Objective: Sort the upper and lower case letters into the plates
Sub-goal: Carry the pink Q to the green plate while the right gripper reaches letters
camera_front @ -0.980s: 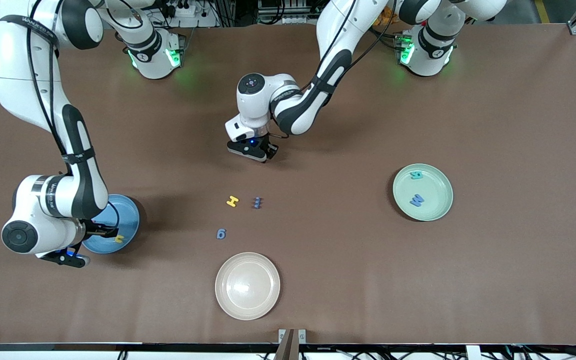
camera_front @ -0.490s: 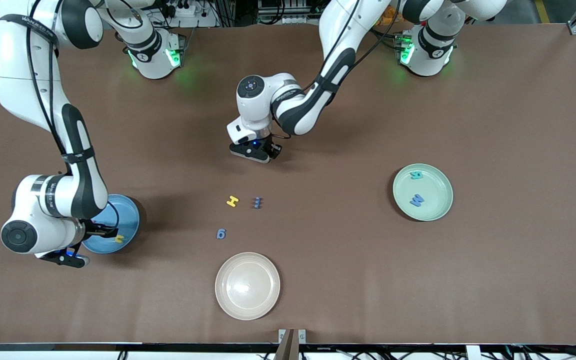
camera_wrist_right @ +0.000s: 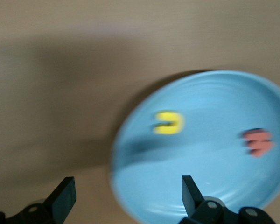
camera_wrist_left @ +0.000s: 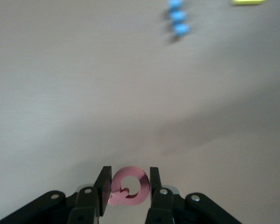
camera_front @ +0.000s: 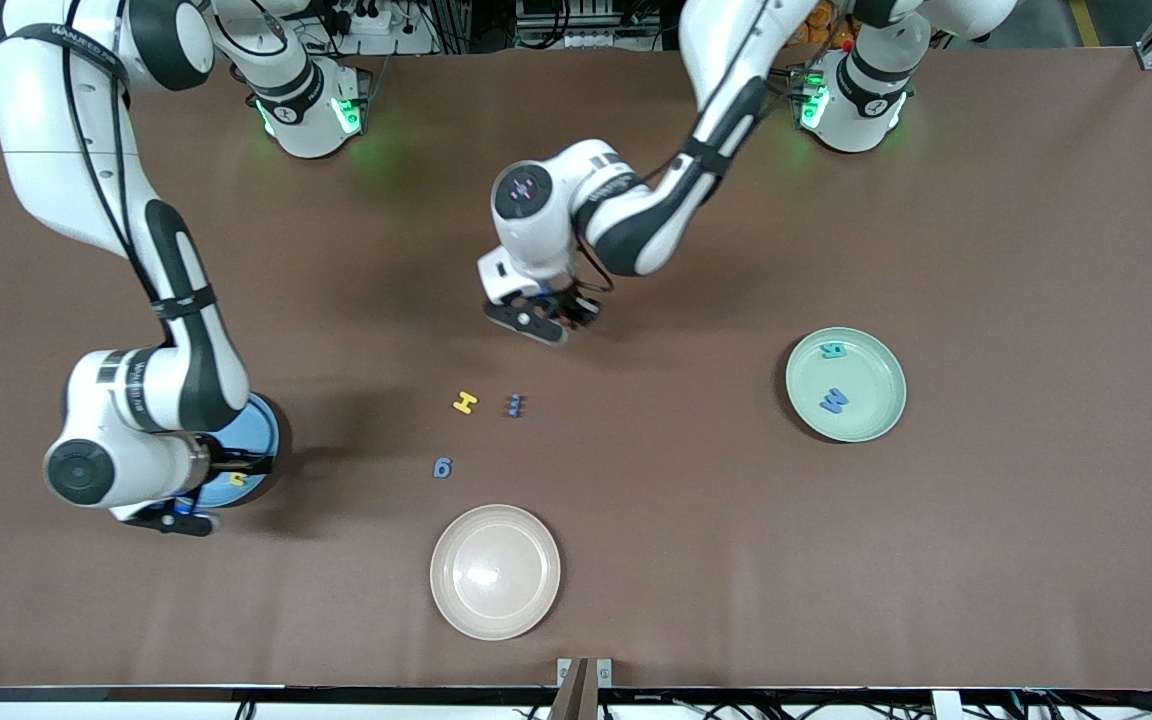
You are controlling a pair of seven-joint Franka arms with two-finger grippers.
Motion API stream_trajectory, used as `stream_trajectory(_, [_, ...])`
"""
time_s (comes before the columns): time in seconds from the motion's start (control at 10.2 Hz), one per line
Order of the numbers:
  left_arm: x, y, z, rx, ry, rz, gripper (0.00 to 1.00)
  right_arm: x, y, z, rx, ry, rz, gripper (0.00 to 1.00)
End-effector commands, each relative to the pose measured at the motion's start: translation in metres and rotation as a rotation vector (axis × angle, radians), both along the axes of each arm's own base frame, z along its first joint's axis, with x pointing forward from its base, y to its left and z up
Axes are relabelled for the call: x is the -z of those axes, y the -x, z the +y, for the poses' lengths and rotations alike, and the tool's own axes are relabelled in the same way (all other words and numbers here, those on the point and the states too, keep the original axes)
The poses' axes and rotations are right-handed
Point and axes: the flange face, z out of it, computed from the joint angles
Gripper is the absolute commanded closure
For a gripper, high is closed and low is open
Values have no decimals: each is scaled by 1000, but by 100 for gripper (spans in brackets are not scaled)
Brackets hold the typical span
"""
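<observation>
Brown matting covers the table (camera_front: 986, 560) we see from above, both arm bases along its upper edge. At the right arm's end, the right gripper (camera_wrist_right: 126, 198) hangs with its fingers spread wide and empty over the edge of the blue plate (camera_front: 261, 425); in the right wrist view that plate (camera_wrist_right: 210, 154) carries a small yellow letter (camera_wrist_right: 168, 122) and a red letter (camera_wrist_right: 257, 141). Toward mid-table we find three loose pieces lying well apart from either plate: a yellow H (camera_front: 464, 402), a small blue letter (camera_front: 515, 405) just beside it, and a blue 6-shaped piece (camera_front: 443, 467) nearer the camera. An empty cream plate (camera_front: 495, 571) sits nearer still. Above the bare mat at mid-table, the left gripper (camera_wrist_left: 129, 186) pinches a pink, ring-shaped letter (camera_wrist_left: 129, 187) between its two fingers. Toward the left arm's end we see the mint green plate (camera_front: 876, 420) holding a teal letter (camera_front: 833, 350) and a blue W (camera_front: 833, 400).
</observation>
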Motion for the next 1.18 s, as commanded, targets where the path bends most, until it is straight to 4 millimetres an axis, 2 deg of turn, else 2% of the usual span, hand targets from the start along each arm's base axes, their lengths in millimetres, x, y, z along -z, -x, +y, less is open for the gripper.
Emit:
stream_trajectory(0.0, [-41, -50, 94, 98, -43, 151, 60, -12, 5, 74, -3, -45, -31, 0])
stream_trajectory(0.2, [-48, -90, 180, 191, -35, 212, 61, -13, 20, 161, -11, -40, -61, 0])
stream_trajectory(0.29, [-44, -102, 221, 216, -53, 229, 68, -12, 26, 186, -20, -46, -71, 0])
stream_trajectory(0.39, [-32, -110, 260, 222, -79, 247, 68, -11, 37, 216, -59, -54, -71, 0])
stream_trajectory(0.49, [-23, -105, 278, 242, -114, 242, 68, -10, 50, 251, -93, -54, -74, 0])
stream_trajectory(0.69, [6, -101, 344, 268, -86, 204, 69, -8, 75, 307, -111, -67, -98, 0])
stream_trajectory(0.78, [20, -96, 357, 285, -63, 186, 69, -5, 84, 326, -104, -78, -95, 0])
stream_trajectory(0.88, [32, -90, 360, 287, -57, 182, 68, -2, 91, 341, -103, -90, -109, 0])
stream_trajectory(0.98, [45, -86, 374, 275, -42, 164, 57, 2, 98, 356, -98, -96, -121, 0])
stream_trajectory(1.08, [54, -88, 394, 267, -30, 154, 55, 8, 109, 373, -110, -94, -125, 0])
